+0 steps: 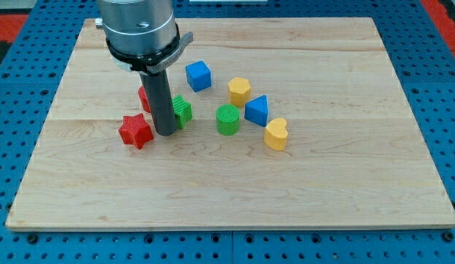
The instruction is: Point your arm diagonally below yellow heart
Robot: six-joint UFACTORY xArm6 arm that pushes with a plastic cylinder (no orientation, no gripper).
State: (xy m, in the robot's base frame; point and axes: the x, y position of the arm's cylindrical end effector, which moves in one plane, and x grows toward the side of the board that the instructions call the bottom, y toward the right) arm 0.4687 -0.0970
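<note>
Tip resting on desk, between red star at view's left and green block partly hidden behind rod. Yellow heart sitting well apart toward view's right, just below blue triangle, near green cylinder. No jaws fitted; state not applicable.

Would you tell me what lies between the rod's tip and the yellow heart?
In the camera view, the green cylinder stands between my tip and the yellow heart; a green block sits right beside the tip.
</note>
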